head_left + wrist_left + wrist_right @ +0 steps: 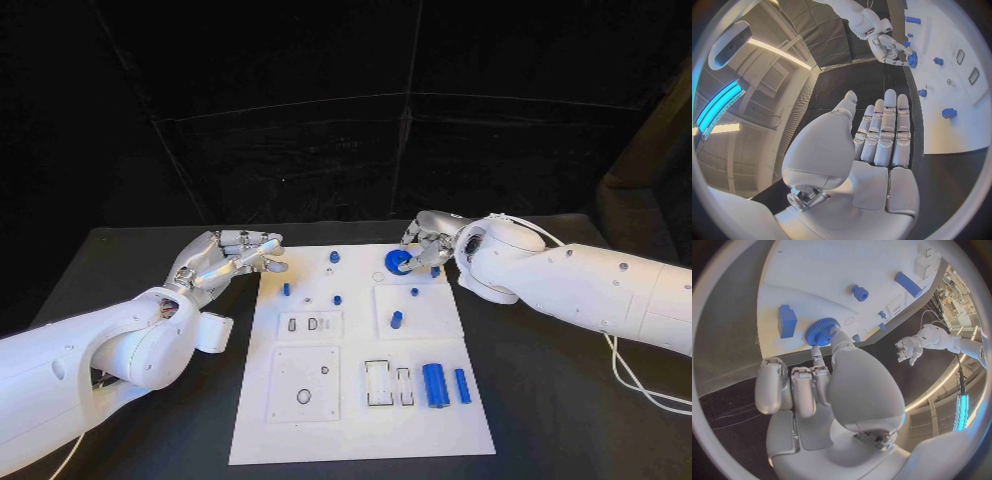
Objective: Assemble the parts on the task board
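The white task board (361, 400) lies flat at the table's middle. A blue toothed gear (397, 262) sits at its 1 o'clock corner, touched by the right hand (428, 245). 2 long blue bars (434, 385) lie side by side toward 4 o'clock. Small blue pegs (335, 257) stand across the 12 o'clock half.

No legible text, label, brand, number or sign found on the task board (361, 420), its blue parts (434, 384), the table or either arm

Right hand (428, 243) on blue gear (398, 262)
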